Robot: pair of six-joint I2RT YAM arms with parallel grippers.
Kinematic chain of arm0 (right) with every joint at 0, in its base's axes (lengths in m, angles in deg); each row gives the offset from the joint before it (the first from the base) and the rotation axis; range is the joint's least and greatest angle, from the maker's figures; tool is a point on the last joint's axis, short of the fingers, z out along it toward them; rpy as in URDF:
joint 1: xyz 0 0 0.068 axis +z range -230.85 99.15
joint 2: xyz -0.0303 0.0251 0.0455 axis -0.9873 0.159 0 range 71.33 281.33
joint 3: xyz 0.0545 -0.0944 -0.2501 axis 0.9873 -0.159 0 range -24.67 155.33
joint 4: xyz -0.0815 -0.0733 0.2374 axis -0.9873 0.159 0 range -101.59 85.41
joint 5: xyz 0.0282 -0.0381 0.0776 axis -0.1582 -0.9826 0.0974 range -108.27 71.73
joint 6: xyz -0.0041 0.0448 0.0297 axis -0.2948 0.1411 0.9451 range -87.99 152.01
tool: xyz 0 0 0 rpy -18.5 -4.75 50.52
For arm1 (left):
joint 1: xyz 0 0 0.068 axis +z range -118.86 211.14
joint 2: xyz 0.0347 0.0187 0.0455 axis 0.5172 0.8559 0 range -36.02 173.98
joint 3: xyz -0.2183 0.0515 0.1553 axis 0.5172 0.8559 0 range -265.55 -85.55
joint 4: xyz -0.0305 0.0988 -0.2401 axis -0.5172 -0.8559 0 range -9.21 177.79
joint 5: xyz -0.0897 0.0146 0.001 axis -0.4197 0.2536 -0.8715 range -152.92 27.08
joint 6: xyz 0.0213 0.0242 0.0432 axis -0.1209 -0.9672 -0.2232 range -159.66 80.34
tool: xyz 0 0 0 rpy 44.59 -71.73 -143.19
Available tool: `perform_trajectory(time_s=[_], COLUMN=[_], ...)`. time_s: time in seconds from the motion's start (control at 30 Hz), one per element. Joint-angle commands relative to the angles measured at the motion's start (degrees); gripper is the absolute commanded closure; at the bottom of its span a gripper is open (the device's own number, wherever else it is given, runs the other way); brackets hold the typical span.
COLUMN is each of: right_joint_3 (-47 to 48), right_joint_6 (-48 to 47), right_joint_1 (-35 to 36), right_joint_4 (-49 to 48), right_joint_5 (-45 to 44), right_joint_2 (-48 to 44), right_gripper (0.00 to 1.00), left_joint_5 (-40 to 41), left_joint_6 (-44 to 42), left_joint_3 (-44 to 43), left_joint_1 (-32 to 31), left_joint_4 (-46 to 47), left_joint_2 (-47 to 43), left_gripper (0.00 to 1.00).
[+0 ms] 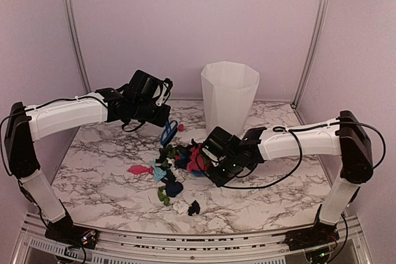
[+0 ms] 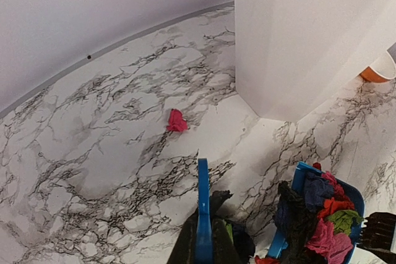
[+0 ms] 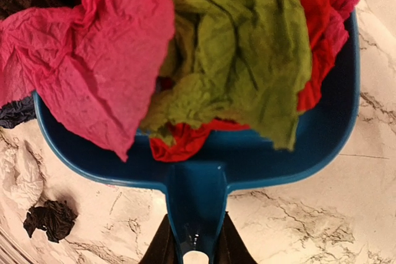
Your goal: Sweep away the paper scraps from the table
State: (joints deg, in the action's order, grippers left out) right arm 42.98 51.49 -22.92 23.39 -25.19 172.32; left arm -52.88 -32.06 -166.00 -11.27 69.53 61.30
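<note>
Right wrist shows right gripper (image 3: 197,244) clamping dustpan (image 3: 322,146), left wrist shows left gripper (image 2: 203,246) clamping brush (image 2: 202,193)

Crumpled multicoloured paper scraps (image 1: 173,187) clustered centrally on white marble table (image 1: 99,177), one red apart

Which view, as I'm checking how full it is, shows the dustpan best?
The right wrist view: the dustpan fills the frame, heaped with paper scraps, handle in the right gripper. The left wrist view catches it small at its corner; the top view mostly hides it.
</note>
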Motion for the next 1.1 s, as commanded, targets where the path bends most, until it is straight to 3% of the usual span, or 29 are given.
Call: perform_trajectory(time_s=[0.0,0.2,0.77,1.07], right_joint_3=[0.84,3.11,16.74,30.55], right_joint_6=[0.72,0.52,-2.18,-4.7], right_joint_1=[0.52,0.95,1.59,-0.25], right_joint_4=[0.69,3.87,14.24,24.15], right_joint_5=[-2.47,-3.89,-4.35,-3.07], right_joint_2=[-2.25,-3.73,-4.97,-2.81], right_gripper=[1.0,1.0,1.0,1.0], left_joint_5=[4.12,8.88,2.93,1.24], left_joint_6=[1.66,5.65,10.74,11.38], left_joint_3=[-1.81,-1.83,5.22,9.3], left_joint_1=[0.31,1.88,5.79,6.22], left_joint_4=[-0.25,-2.03,-2.22,-1.58], left_joint_2=[-3.12,-5.99,-14.87,-18.11], left_gripper=[1.0,1.0,1.0,1.0])
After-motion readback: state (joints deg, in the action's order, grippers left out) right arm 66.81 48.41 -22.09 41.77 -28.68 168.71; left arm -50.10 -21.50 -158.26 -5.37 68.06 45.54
